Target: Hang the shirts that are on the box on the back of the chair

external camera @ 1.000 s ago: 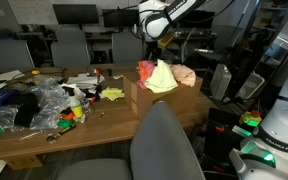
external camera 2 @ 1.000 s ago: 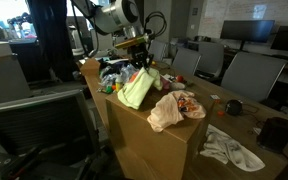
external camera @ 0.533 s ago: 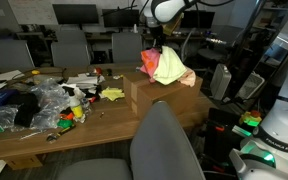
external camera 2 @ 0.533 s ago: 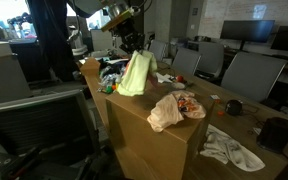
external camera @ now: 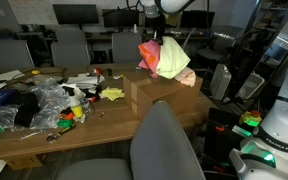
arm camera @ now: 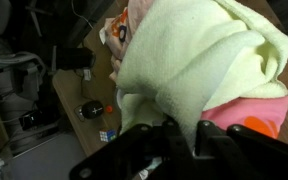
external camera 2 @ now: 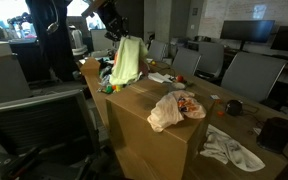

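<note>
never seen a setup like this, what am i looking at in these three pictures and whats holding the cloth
This is one robot arm, steered by a person; at its end sits a two-fingered tool for pinching things. Two pictures come from cameras standing in the room, seeing the same scene from different spots. The third comes from a camera on the arm's wrist, looking past the tool at the cloth. The tool is shut on a pale yellow cloth, with a coral-pink shirt bunched in with it; both hang in the air above a brown cardboard box. A peach-cream shirt lies on the box's top. The box stands on a wooden table covered in clutter, and a grey chair stands in the foreground.
</note>
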Available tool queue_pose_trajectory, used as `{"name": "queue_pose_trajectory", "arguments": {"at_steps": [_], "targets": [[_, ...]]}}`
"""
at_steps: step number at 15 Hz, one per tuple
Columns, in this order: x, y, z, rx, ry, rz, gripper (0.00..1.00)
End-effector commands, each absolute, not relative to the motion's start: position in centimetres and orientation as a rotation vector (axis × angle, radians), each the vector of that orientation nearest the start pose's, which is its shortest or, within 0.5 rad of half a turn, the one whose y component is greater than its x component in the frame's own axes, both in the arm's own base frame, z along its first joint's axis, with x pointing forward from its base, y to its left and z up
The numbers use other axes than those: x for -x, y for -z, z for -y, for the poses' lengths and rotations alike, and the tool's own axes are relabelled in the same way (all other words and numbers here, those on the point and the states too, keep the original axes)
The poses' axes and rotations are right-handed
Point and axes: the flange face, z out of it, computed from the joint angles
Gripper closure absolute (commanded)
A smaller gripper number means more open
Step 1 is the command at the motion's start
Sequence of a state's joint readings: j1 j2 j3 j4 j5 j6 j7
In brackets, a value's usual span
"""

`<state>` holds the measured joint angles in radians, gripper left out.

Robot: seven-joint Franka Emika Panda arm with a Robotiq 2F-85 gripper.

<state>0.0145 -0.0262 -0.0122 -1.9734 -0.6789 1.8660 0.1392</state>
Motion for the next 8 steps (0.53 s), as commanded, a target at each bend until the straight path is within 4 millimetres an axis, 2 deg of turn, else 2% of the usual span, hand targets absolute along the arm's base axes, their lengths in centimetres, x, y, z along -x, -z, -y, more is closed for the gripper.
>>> {"name": "queue_pose_trajectory", "arguments": {"at_steps": [1,5,8], "targets": [[-52.4,-51.0,1.9,-2.421,0.006,-0.237,0.97],[-50.5,-51.9,-0.7,-2.401,0.027,-0.46,0.97],[-49.2,-52.5,-1.9,-2.383,0.08,-0.684,0.97]]}}
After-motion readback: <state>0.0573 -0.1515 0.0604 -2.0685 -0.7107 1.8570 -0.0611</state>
